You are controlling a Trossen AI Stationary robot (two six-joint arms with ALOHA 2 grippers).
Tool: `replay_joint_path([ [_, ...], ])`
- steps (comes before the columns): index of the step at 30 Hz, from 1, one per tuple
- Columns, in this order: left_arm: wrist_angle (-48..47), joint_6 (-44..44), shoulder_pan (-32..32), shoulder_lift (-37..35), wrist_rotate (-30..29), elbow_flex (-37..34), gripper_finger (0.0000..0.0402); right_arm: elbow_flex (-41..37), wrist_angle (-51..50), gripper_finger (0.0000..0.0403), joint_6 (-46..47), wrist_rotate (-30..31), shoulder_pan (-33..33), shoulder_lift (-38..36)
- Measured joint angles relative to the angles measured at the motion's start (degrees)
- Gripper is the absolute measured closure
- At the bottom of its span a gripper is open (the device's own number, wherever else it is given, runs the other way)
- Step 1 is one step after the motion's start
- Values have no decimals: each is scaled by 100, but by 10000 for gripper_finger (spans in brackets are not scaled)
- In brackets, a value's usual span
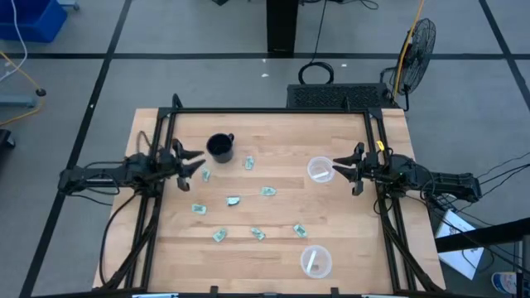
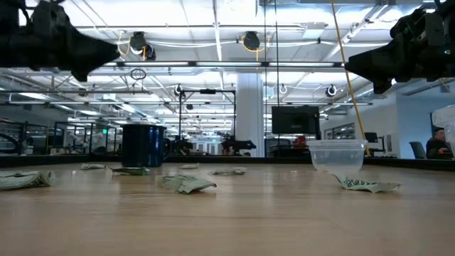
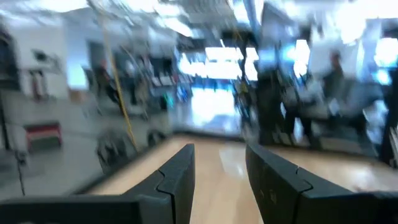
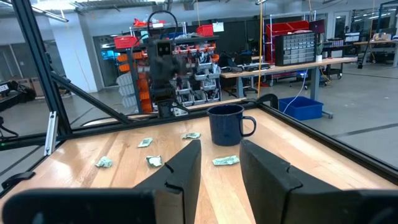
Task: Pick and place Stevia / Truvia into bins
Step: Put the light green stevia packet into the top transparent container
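Several pale green and white sachets lie flat and scattered on the wooden table, among them one (image 1: 233, 200) near the middle, one (image 1: 219, 236) nearer the front and one (image 1: 300, 230) toward the right. One clear cup (image 1: 320, 170) stands near the right gripper; a second clear cup (image 1: 315, 261) stands near the front edge with something white inside. My left gripper (image 1: 197, 163) hovers open at the table's left, beside the black mug (image 1: 220, 147). My right gripper (image 1: 343, 170) hovers open at the table's right, next to the first cup. In the right wrist view the open fingers (image 4: 221, 163) point toward the mug (image 4: 227, 124).
A black metal frame (image 1: 273, 111) borders the table's far, left and right sides. The mug stands far-left of the sachets. Bare wood lies between the sachets and the far edge. A fan (image 1: 418, 43) and cables sit on the floor beyond the table.
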Motion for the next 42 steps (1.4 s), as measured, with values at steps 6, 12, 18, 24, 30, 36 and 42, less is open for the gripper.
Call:
replay_joint_path([
  [6,673,88,0,3,-814,64,254,0,0,298,0,0,0,0],
  [12,125,97,0,340,-1237,941,254,0,2,298,0,0,0,0],
  [18,-341,772,0,1509,-1759,2358,254,0,2,298,0,1,-2,0],
  [24,-438,1393,0,2655,-2492,3164,254,0,0,298,0,0,-1,0],
  [30,-822,877,0,3483,-2469,3185,254,0,2,298,0,0,-2,0],
  [36,-1158,-123,0,4126,-2034,3182,254,0,2,298,0,2,-2,0],
  [42,-1258,-241,0,4503,-1067,3182,254,0,1,298,0,1,-1,1],
])
